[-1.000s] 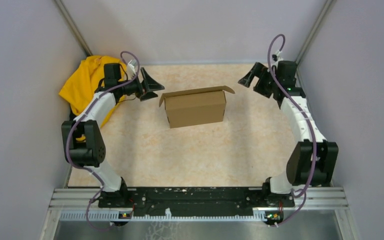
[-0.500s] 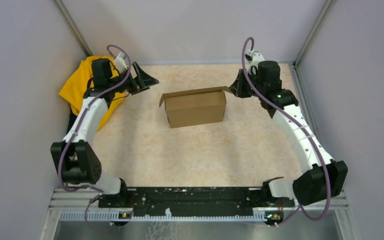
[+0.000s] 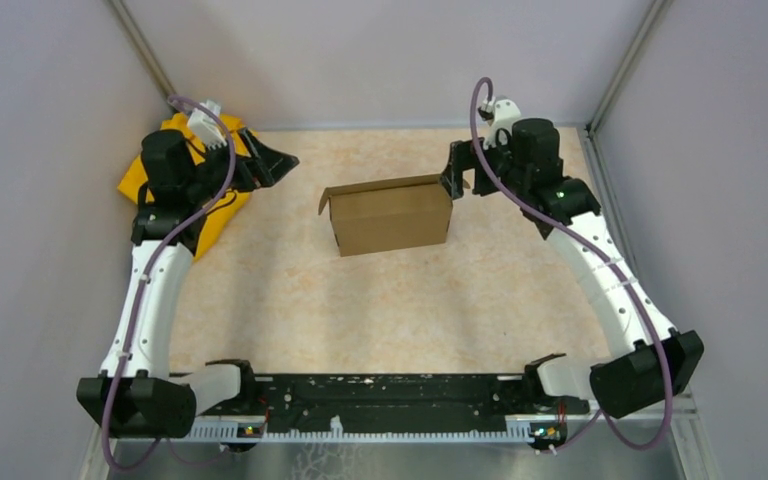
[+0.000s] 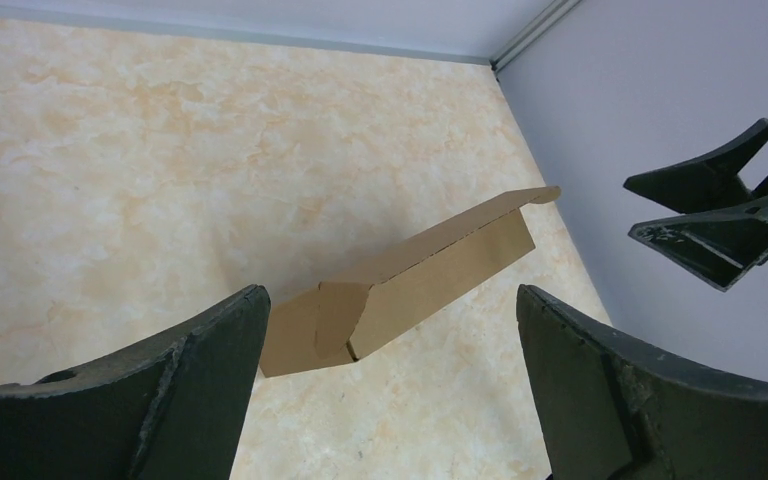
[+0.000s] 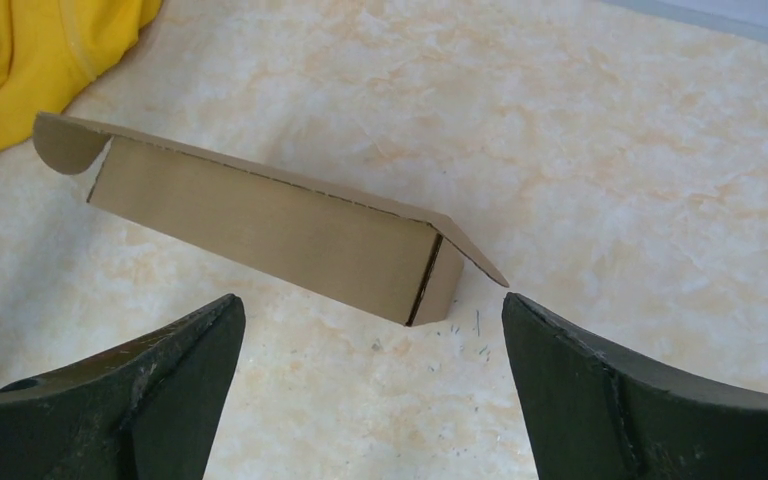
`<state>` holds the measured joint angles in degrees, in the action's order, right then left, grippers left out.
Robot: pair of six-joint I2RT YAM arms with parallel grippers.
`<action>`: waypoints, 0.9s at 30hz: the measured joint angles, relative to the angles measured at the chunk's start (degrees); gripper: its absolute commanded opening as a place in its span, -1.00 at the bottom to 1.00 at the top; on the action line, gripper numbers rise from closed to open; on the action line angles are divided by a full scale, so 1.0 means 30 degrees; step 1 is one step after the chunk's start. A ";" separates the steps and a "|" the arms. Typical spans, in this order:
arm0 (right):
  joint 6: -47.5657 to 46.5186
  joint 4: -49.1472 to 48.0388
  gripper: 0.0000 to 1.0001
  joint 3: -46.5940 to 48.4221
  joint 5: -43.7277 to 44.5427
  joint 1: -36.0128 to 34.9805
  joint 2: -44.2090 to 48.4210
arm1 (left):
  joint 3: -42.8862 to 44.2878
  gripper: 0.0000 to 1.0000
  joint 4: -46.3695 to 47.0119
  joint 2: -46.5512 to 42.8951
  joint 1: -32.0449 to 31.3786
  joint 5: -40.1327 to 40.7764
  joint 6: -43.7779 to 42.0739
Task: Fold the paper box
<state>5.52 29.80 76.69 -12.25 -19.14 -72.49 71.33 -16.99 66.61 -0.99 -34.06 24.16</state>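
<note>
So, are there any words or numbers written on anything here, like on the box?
No words, numbers or signs can be read anywhere.
paper box: plain brown, nothing printed on the sides that show.
yellow cloth: no print on the part in view.
left arm and right arm: no label that can be read; any marks are too small to tell.

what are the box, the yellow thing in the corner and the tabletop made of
Paper box: brown cardboard, matte and unprinted, going by its creased fold lines and thin flap edges.
Yellow cloth: soft fabric, bunched in folds with what looks like a seam; the fibre can't be told.
Table: smooth beige marbled surface, probably laminate or vinyl rather than stone, though that is uncertain.
</note>
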 measured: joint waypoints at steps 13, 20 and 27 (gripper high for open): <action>0.3949 -0.2200 0.97 -0.1326 -0.1370 0.2645 0.1494 | 0.0342 0.97 -0.2033 -0.1712 -0.0896 0.1596 -0.0809; 0.6739 -0.4291 0.97 -0.2565 -0.3497 0.2922 0.1625 | 0.0474 0.97 -0.3410 -0.3016 -0.1472 0.5049 -0.2047; 0.7592 -0.4663 0.97 -0.2579 -0.3621 0.2922 0.1100 | 0.2142 0.97 -0.5625 -0.1960 -0.2208 0.7133 -0.2834</action>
<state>28.29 15.81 68.95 -23.11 -10.37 -69.19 77.76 -33.87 60.73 -7.62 -12.67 15.66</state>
